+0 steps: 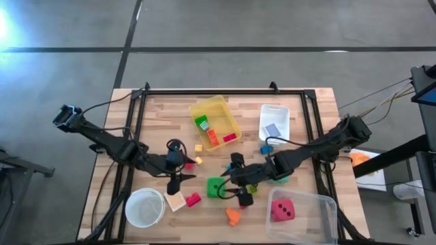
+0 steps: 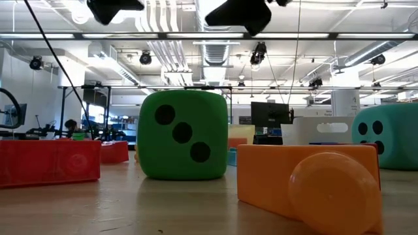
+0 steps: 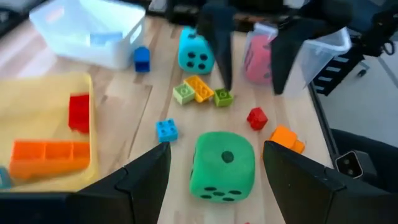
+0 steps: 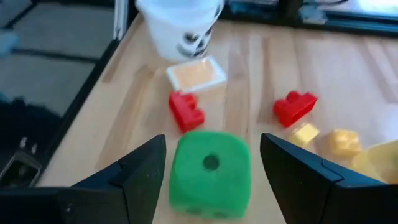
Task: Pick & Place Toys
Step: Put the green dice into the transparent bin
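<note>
Big green black-dotted foam die sat on the wooden table mid-front, left gripper and right gripper flanking it, both with fingers apart, nothing held.

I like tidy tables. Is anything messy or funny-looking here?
Yes. Toys lie scattered on the table, not in bins. Oddest: both arms point at the same green die, the left gripper and right gripper facing each other, fingers open either side.

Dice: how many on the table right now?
3. Green die mid-table between the left gripper and right gripper; teal die beyond it; pink-red die inside the clear bin. The teal one looks mostly hidden from above by the right arm.
</note>
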### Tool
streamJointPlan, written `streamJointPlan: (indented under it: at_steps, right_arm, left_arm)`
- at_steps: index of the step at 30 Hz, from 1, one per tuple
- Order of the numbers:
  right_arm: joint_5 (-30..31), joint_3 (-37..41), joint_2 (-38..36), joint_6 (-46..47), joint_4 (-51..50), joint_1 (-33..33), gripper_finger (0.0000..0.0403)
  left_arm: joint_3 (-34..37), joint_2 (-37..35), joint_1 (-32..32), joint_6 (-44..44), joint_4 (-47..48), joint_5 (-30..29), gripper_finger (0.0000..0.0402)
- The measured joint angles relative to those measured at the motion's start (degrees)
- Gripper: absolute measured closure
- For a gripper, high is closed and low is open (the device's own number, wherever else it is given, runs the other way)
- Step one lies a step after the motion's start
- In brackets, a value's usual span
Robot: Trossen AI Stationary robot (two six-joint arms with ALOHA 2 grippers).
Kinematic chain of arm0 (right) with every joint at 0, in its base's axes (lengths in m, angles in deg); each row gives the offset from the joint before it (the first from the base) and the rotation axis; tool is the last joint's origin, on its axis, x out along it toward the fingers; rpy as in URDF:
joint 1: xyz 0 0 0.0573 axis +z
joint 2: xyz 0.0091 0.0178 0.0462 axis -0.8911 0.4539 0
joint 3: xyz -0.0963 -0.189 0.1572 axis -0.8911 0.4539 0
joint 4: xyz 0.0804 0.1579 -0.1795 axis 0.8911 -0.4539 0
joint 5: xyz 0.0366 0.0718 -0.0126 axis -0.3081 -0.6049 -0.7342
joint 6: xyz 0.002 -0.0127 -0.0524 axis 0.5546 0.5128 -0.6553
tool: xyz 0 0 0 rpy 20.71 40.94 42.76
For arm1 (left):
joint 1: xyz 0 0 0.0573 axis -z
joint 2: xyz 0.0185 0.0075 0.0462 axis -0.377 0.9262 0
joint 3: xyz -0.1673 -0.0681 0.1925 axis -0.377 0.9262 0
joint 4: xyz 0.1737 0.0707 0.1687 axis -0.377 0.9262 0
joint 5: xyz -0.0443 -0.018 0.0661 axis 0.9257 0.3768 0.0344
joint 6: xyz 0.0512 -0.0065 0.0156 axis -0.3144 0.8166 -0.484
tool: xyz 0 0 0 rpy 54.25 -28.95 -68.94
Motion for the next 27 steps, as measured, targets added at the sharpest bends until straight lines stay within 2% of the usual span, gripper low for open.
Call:
streamJointPlan:
  at_steps: [6,19,22,27]
  right_arm:
    - [-0.2,0.4,0.7,-1.6,0.3,0.1,0.0148]
    - [-0.1,0.4,1.2,5.4,1.4,0.1,0.0142]
    - [0.0,0.4,1.2,7.1,0.6,-0.2,0.0112]
    - [0.0,0.6,1.2,7.4,0.6,-0.4,0.0025]
  left_arm:
    - [-0.5,-3.6,0.0,-2.7,0.8,0.0,0.0144]
    - [-0.4,-5.2,0.0,0.2,5.8,0.0,0.0144]
    - [-0.4,-5.9,0.0,0.3,5.7,0.0,0.0144]
    - [-0.4,-6.9,0.0,0.4,5.8,-0.3,0.0144]
